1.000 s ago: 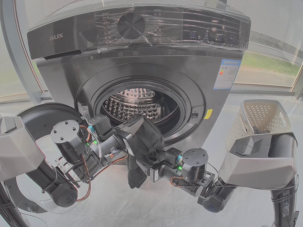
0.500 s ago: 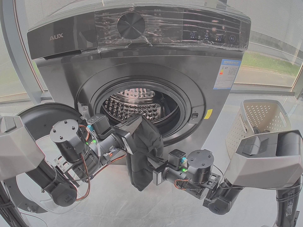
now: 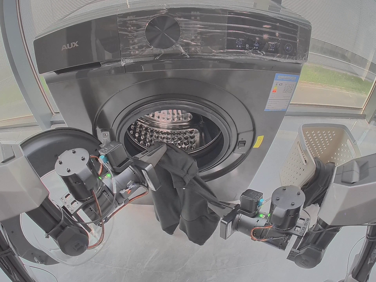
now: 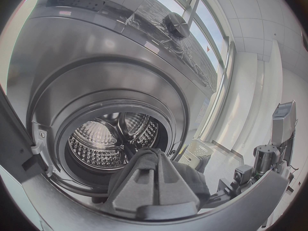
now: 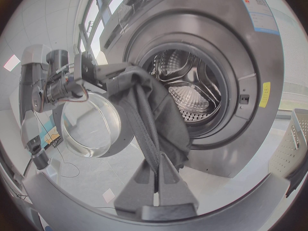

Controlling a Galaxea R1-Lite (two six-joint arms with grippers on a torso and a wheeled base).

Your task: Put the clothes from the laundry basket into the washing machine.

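1. R gripper (image 3: 214,208), nearest, right of centre: fingers closed on a strap/edge of the dark garment (image 3: 184,204), which is pulled taut.
2. Garment hangs btwn both grippers, above the floor (image 3: 156,255), just in front of the washing machine (image 3: 250,94) opening. None of it looks inside.
3. L gripper (image 3: 158,150), at the opening's lower-left edge: fingers clamped on the garment's bunched top.
4. Door (image 3: 51,145) is swung open to the left. Drum (image 3: 168,132) looks empty.
5. Laundry basket (image 3: 333,138) stands far right. A dark item (image 3: 319,181) seems draped at its near rim, prob. more to load.
6. Progress: early. First piece is at the mouth and needs pushing in, then release.
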